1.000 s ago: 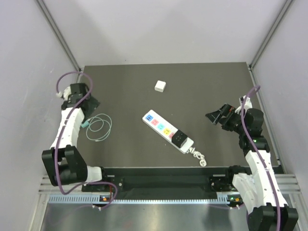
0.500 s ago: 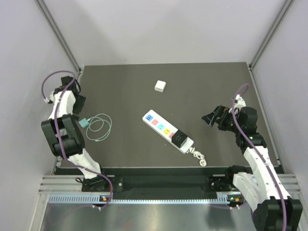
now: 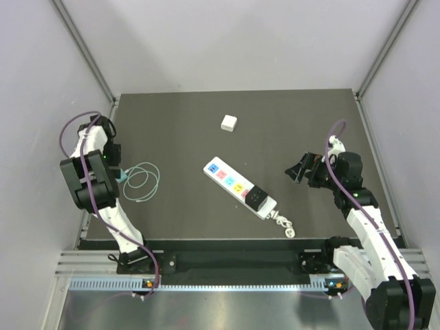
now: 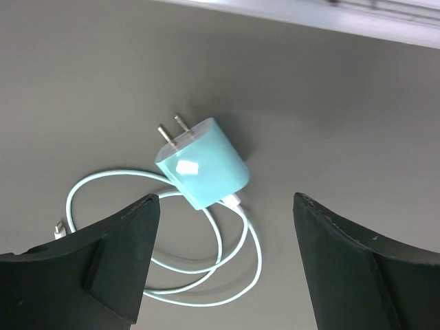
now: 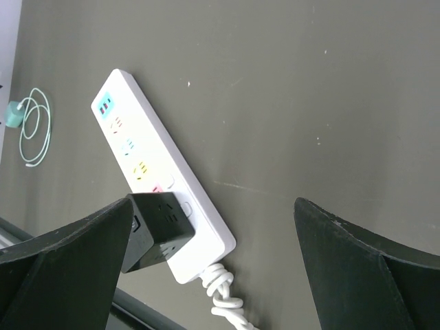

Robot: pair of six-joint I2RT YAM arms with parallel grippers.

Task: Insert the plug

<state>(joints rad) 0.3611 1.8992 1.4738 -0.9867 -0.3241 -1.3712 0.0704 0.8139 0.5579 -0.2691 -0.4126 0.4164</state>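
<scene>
A teal plug [image 4: 203, 163] with two metal prongs lies on the dark table, and its thin teal cable [image 4: 206, 254] is coiled beside it. My left gripper [image 4: 225, 199] is open and empty, hovering just above the plug with one finger on each side. In the top view the plug [image 3: 120, 175] is at the table's left edge under my left gripper [image 3: 112, 163]. The white power strip [image 3: 230, 182] lies diagonally in the middle with a black cube adapter [image 3: 256, 198] plugged in. My right gripper [image 3: 299, 170] is open and empty, to the right of the strip [image 5: 158, 172].
A small white cube [image 3: 229, 123] sits toward the back of the table. The strip's knotted white cord [image 3: 283, 223] lies near the front edge. Grey walls close in the left, right and back sides.
My left arm has folded back and brought its gripper from the far left edge down over the teal plug. My right gripper has shifted slightly left toward the strip.
</scene>
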